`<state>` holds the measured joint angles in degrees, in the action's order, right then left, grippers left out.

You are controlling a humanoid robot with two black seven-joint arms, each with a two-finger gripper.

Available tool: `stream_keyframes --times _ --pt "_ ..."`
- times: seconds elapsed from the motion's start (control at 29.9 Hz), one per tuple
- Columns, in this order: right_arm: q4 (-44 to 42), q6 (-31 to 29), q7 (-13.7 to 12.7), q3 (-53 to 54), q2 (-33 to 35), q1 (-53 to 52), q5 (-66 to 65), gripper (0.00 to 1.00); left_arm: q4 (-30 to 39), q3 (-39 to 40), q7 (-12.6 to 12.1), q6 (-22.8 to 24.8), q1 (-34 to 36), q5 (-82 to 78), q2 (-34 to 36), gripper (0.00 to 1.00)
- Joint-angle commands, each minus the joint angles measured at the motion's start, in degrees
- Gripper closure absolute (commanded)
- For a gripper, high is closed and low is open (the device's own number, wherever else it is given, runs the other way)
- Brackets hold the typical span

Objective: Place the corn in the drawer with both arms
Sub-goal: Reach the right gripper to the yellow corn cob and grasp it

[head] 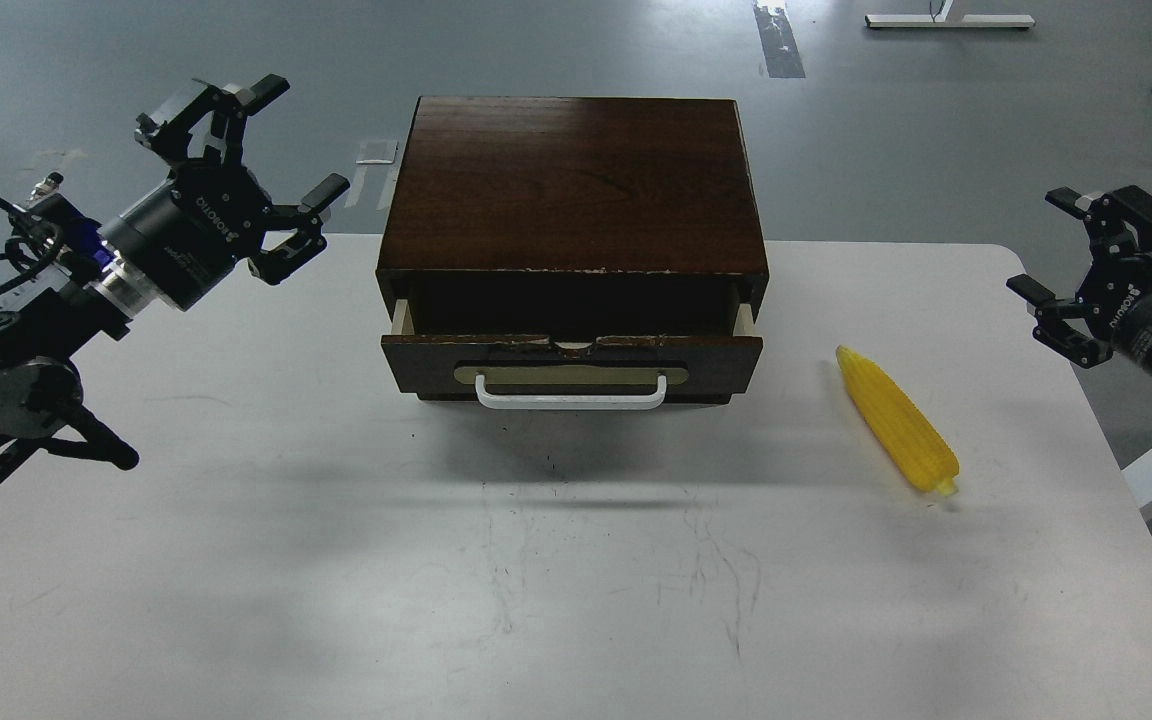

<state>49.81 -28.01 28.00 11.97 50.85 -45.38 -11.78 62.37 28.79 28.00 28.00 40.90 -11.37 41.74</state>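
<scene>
The corn (896,418) lay on the white worktop (336,560), to the right of the cabinet (574,185) and well apart from it, its narrow tip pointing up toward the back. The drawer (572,365) stood open only a little, a dark gap showing behind its front and its white handle (572,392) facing forward. The left claw (241,165) hung above the worktop's left rear corner with its fingers spread wide and nothing between them. The right claw (1086,270) hovered past the right edge, also spread and empty. Neither arm touched anything, so the task seemed to be at its start. The gap looked wide enough for the cob laid sideways; likely the left claw would stay clear of the drawer while the right claw came down over the corn.
</scene>
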Motion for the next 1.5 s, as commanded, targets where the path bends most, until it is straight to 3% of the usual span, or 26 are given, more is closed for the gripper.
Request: stream_keyframes --times 0.0,0.37,0.53,0.74,1.2,1.37,1.47 --pt "1.25 0.01 0.00 -0.11 2.76 -3.92 -14.29 0.01 -2.78 1.36 0.00 0.00 -0.99 0.03 -2.27 0.02" --pt "6.17 0.01 0.00 -0.37 4.09 -10.52 -61.39 0.01 -2.87 4.08 0.00 0.00 -2.75 0.21 -3.85 0.02" --pt "5.82 0.01 0.00 -5.01 1.45 -12.44 -70.82 0.01 -2.60 4.34 0.00 0.00 -3.28 0.21 -3.85 0.02" --pt "1.35 0.23 0.00 -18.28 -4.43 -16.32 -71.80 0.01 -2.25 4.87 0.00 0.00 -3.46 0.03 -3.85 0.02" --pt "-3.93 6.12 0.00 -23.91 -12.00 -15.44 -71.72 0.03 -2.25 4.96 0.00 0.00 -3.54 -0.06 -3.68 0.02" --pt "-5.08 6.83 0.00 -26.12 -12.79 -15.44 -71.72 0.09 -2.25 4.96 0.00 0.00 -3.54 -0.06 -3.50 0.02" --pt "-5.08 6.83 0.00 -27.00 -12.70 -15.53 -71.72 0.26 -2.25 4.96 0.00 0.00 -3.54 -0.06 -3.42 0.02"
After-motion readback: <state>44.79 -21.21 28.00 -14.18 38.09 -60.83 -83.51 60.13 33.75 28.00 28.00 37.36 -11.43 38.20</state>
